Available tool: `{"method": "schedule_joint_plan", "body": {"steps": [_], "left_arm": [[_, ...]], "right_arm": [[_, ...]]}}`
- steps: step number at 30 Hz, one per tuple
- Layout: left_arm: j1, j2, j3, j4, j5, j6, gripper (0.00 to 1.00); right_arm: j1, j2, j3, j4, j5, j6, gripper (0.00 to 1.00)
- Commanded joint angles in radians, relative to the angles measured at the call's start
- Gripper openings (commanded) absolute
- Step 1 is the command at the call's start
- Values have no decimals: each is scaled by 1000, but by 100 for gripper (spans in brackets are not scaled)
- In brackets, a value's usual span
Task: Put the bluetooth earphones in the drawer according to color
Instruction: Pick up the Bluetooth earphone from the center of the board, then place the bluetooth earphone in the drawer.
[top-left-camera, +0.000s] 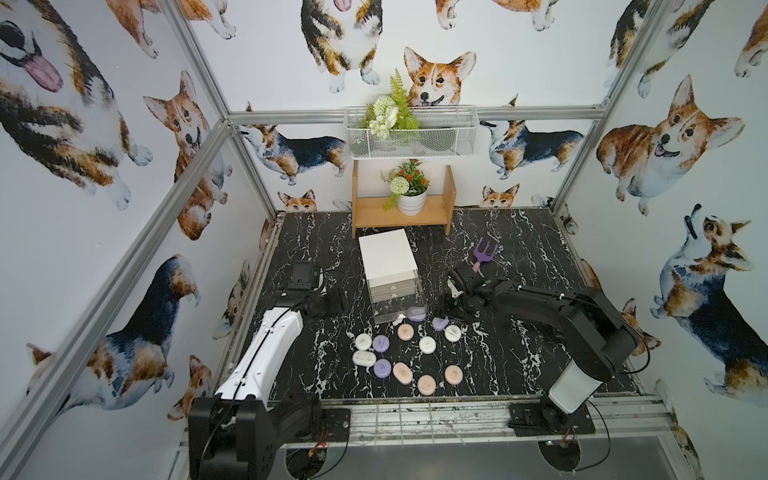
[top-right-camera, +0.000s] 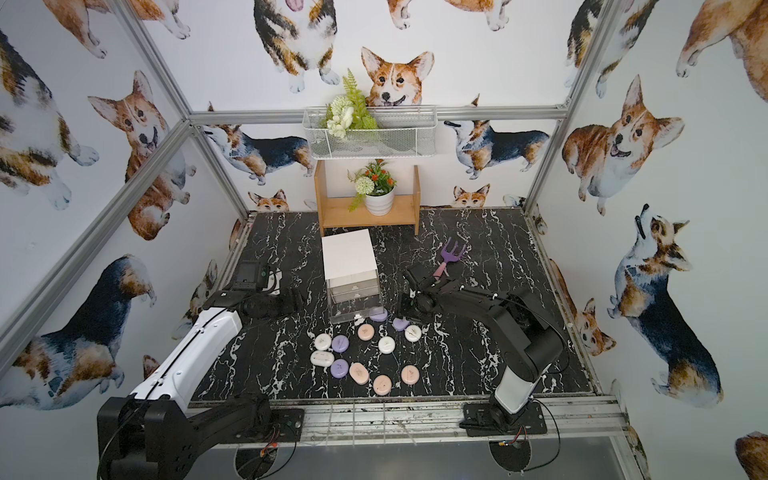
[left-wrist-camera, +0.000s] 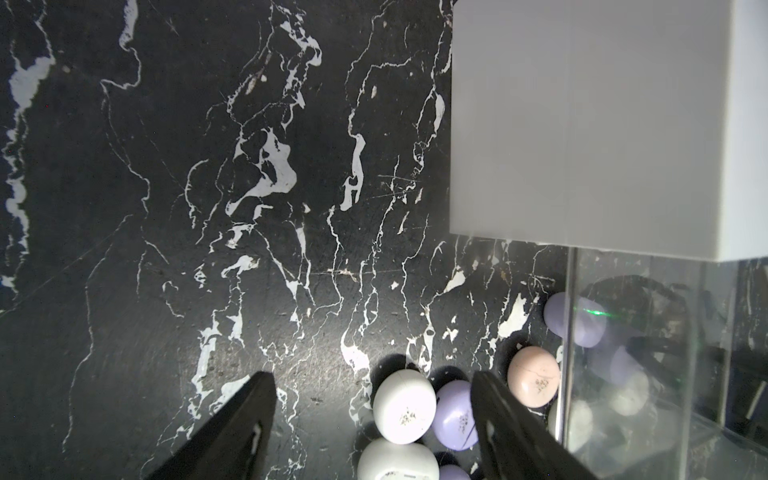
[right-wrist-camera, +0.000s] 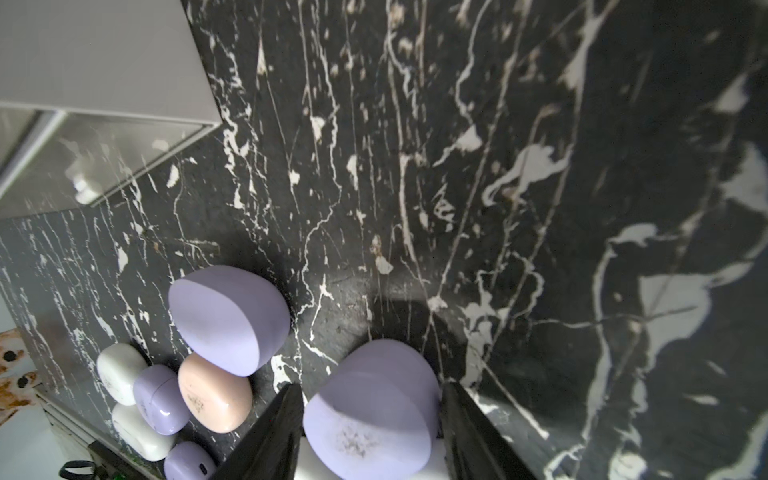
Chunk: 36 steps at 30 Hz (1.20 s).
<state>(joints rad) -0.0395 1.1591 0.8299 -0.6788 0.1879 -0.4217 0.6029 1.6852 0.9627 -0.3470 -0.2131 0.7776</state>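
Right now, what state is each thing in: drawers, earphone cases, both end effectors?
Bottom drawer: pulled open.
Upper two drawers: shut.
Left end effector: open, empty.
Right end effector: jaws flank a purple case; grip unclear.
Second purple case: tilted at the open drawer's corner.
Other cases: lids closed, loose on the table.
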Motion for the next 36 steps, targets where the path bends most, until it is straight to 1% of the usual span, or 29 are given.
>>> {"method": "schedule_joint_plan", "body": {"steps": [1, 8, 10, 13, 20, 24, 27, 30, 33, 36], "left_arm": [[2, 3, 2, 9, 5, 3, 79], [4, 7, 5, 5, 8, 4, 78], [3, 8, 6, 6, 8, 5, 78], [6, 8, 6, 5, 8, 4, 78], [6, 7, 9, 0, 7, 6, 78], [5, 4, 6, 1, 5, 4, 78], [6, 1, 5, 2, 5, 2, 78], [6, -4, 5, 3, 5, 3, 78], [7, -6, 2, 9, 8, -1, 78], [6, -6, -1, 18, 13, -7, 78]], "right_arm": [[8, 18, 12, -32, 15, -9, 58], [17, 51, 32, -48, 37, -12, 53], [22, 57, 38, -56, 52, -15, 51], [24, 62, 44, -65, 71, -21, 44], [24, -2, 48, -80, 119, -24, 31], [32, -71, 80, -124, 155, -46, 28], [32, -150, 146, -175, 173, -79, 27], [36, -202, 257, -237, 158, -113, 25], [57, -198, 389, -295, 121, -137, 24], [96, -146, 501, -328, 80, -151, 24]]}}
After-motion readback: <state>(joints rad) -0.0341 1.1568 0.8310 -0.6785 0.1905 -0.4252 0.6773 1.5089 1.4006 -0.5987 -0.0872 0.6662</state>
